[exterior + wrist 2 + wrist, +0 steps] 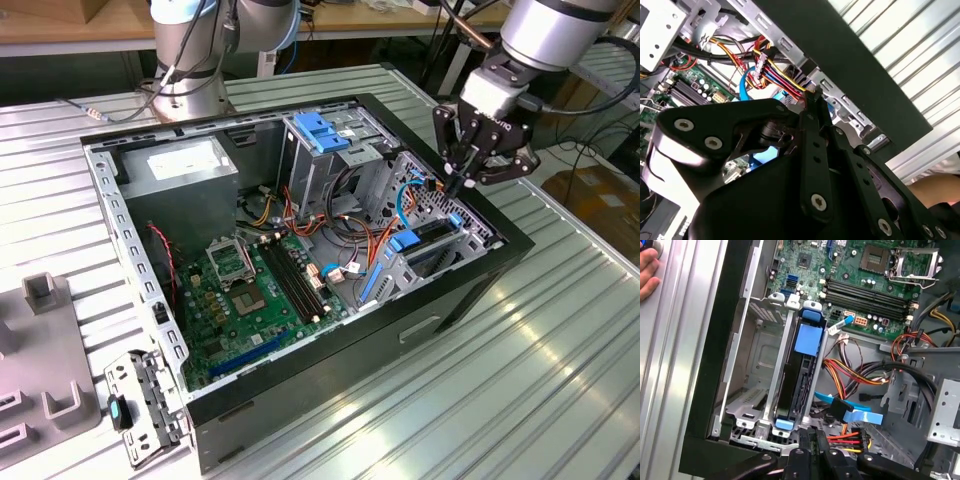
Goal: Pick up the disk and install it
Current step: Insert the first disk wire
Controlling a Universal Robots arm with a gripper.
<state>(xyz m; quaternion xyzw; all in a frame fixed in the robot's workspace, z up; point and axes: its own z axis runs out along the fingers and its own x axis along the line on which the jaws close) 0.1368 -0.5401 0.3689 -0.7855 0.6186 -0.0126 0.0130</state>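
From my remote station, I see the gripper [462, 183] poised over the open computer case [480, 290] that lies on its side on the ribbed metal table [560, 380], close to the case wall on the exterior view's right, above the drive bay. Its fingers [809, 450] are drawn nearly together with something thin between them; in the first wrist view they meet just over the near end of the disk [801, 372].

The disk already sits in the drive bay [752, 375], standing on edge in the slot farther from the case's black side wall. It lies directly below the fingertips, so the hand looks down on its thin upper edge and not on its broad face. I judge its long axis to run along that side wall, from the end under the gripper toward the motherboard [865, 285]. Blue rail tabs cap both ends, and a blue patch marks the far half of the upper edge. I judge the drive to be seated or nearly so, though I cannot tell from these views whether it has fully locked.

A bundle of red, yellow and orange power wires [850, 370] and a flat blue data cable [855, 412] run just beside the disk, on the side away from the case wall, loose of it. A person's hand [649, 267] rests on the table outside the case.
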